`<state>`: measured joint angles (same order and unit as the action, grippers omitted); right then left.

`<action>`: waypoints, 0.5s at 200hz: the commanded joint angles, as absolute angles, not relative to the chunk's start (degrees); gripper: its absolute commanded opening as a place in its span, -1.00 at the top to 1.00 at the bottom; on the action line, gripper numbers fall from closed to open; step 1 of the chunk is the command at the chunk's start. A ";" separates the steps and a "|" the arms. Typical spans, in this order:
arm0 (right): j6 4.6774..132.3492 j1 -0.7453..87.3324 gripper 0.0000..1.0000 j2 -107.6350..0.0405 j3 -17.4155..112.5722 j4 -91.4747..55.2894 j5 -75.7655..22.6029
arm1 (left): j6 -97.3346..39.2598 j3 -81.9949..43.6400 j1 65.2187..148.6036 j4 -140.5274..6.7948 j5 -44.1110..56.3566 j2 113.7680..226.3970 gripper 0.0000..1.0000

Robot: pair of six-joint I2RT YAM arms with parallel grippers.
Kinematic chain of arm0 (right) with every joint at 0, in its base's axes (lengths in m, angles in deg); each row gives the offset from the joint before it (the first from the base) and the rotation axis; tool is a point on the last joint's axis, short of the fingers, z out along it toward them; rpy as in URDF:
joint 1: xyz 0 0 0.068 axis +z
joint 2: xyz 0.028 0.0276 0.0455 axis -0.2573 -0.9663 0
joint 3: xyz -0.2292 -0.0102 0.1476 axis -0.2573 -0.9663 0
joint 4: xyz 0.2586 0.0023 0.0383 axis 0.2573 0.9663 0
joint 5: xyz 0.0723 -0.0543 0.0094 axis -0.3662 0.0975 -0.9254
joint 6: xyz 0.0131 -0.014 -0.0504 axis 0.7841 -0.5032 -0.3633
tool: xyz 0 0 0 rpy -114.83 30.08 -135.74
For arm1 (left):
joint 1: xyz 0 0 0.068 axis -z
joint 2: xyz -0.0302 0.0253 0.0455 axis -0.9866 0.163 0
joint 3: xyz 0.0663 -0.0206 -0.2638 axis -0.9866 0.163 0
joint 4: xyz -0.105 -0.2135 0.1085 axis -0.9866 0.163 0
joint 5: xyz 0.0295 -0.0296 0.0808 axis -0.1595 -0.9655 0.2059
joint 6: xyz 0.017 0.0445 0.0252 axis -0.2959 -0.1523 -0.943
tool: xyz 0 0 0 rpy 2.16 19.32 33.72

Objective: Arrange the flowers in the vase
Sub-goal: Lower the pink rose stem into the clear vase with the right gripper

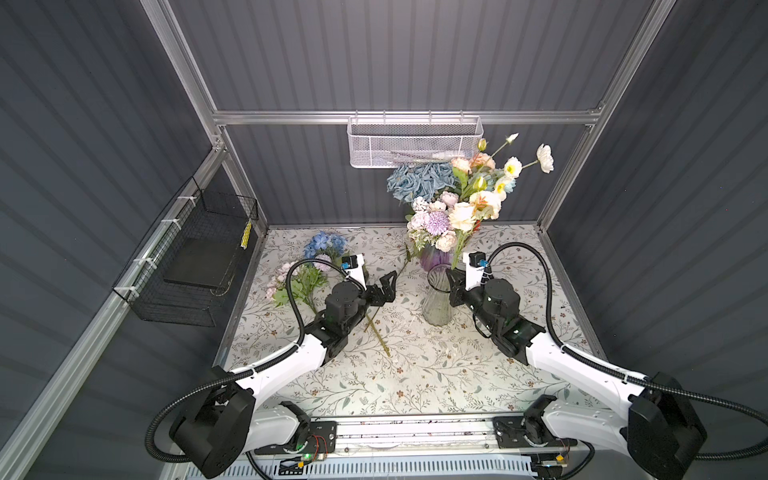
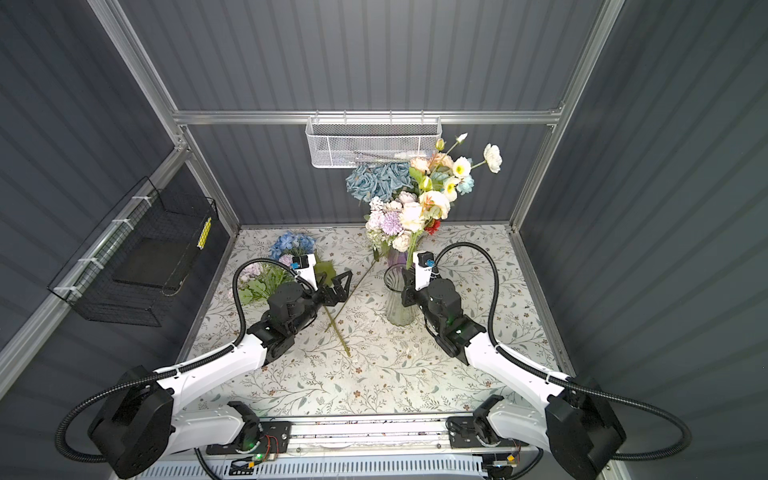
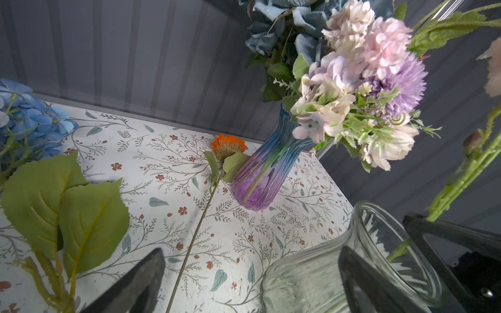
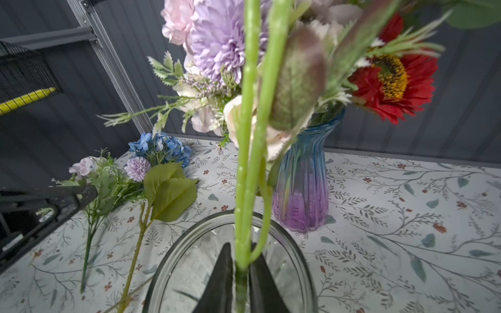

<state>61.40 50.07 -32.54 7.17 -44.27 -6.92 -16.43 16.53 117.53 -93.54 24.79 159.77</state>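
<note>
Now, your right claw (image 4: 240, 246): narrow, its two fingers close on either side of a green stem (image 4: 244, 162) at the mouth of the clear vase (image 1: 436, 301); you cannot tell whether it pinches the stem or stands just off it.
Stem's foot: down inside the clear vase's rim, in both wrist views.
Stem's top: up among the peach and cream blooms (image 1: 478, 203) above the claw.
Your left claw (image 1: 390, 286): wide, holding nothing, well above the table (image 1: 415, 374), left of the clear vase.
On the table below it: the thin stalk of an orange flower (image 3: 228, 145), whose head lies beside the blue-and-purple vase (image 3: 260, 176).
Back bunch (image 2: 392, 216): lilac, pink, blue and red heads in the blue-and-purple vase.
Loose on the table: a blue hydrangea (image 1: 325, 245) and a lilac spray (image 1: 286, 282), beyond your left arm.
</note>
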 commanded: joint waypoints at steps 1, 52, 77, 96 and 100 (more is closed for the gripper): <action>61.71 49.93 0.56 -32.94 6.45 -44.87 -5.77 | -16.16 16.18 117.12 -92.73 25.76 159.76 -0.99; 61.81 49.96 0.23 -28.44 7.17 -40.76 -5.75 | -17.91 15.09 117.07 -89.79 26.72 160.16 -0.99; 61.71 49.89 0.07 -24.75 7.15 -37.40 -5.10 | -19.15 14.17 117.01 -87.39 26.50 161.37 -0.93; 61.81 49.92 -0.17 -21.52 6.66 -35.40 -4.07 | -20.00 13.21 116.68 -85.06 25.51 163.08 -0.89; 61.90 49.96 -0.25 -20.90 6.54 -35.01 -3.80 | -20.21 13.07 116.58 -84.54 25.28 163.44 -0.89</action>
